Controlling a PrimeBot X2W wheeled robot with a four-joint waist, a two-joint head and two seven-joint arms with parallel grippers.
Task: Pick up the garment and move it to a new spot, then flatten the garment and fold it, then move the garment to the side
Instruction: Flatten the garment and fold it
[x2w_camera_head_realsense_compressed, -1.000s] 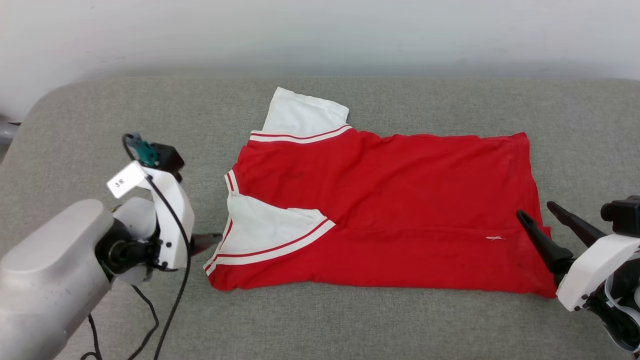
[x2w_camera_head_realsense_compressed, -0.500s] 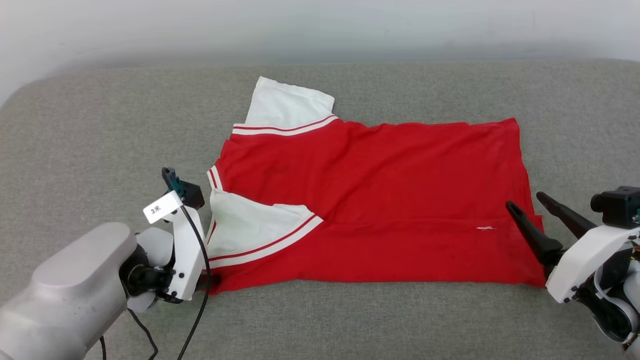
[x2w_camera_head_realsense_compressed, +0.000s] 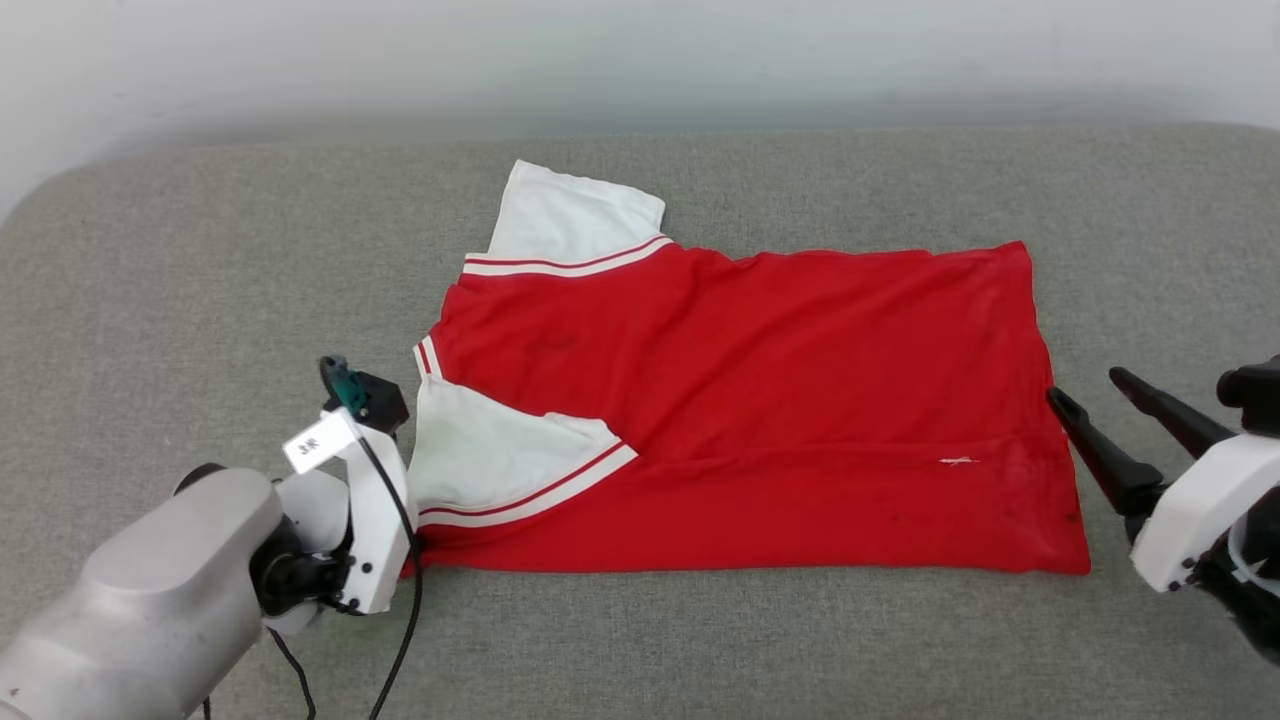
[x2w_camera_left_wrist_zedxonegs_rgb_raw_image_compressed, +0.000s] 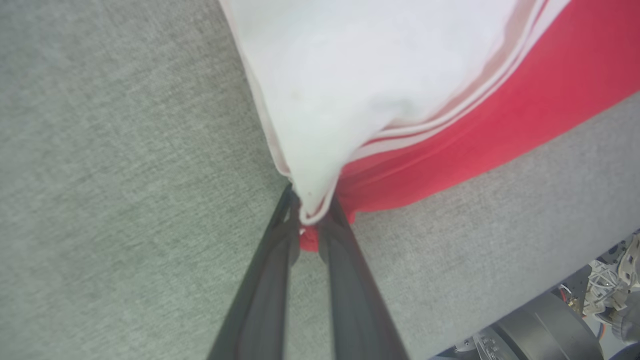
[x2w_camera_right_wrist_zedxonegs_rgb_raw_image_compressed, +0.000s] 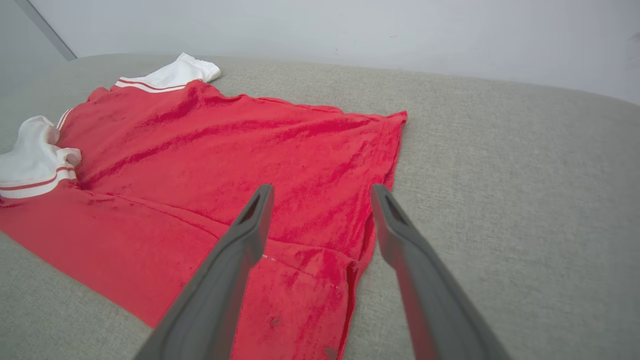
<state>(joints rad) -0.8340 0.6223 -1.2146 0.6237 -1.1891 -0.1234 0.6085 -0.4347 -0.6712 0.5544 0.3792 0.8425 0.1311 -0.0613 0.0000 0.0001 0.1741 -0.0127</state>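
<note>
Shirt (x2w_camera_head_realsense_compressed: 760, 400) of red knit, white sleeves with striped trim, lies nearly flat mid-frame on our grey woven cushion (x2w_camera_head_realsense_compressed: 200, 260). Jaws of our left gripper (x2w_camera_left_wrist_zedxonegs_rgb_raw_image_compressed: 312, 220) pinch its lower-left corner; those of our right gripper (x2w_camera_head_realsense_compressed: 1083, 382) gape beside its right hem.

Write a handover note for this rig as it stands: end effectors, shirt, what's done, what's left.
Left end effector: shut on the garment, pinching its near-left corner below the white sleeve.
Right end effector: open at the right-hand hem, gripping nothing.
Garment: spread on the grey cushioned surface, no print showing; near sleeve folded in on top, far sleeve sticking out.
Done: laid out and flattened; near strip looks folded over.
Left: finish the fold, then move it aside.
</note>
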